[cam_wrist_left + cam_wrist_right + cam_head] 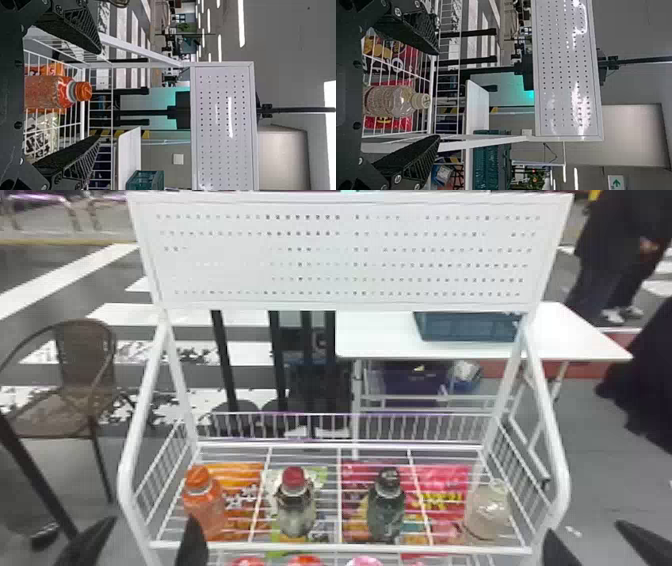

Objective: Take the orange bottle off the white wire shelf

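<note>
Orange bottle (204, 505): upright, ungrasped, left end of white wire shelf (340, 547). Left hand (99, 95) open, roughly aligned with it. Step judged: approach. Next: advance, close around the body, lift clear of the near rail. Right hand (440, 95) open.

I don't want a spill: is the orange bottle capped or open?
Capped: the orange bottle has an orange cap on its neck in the head and left wrist views.
</note>
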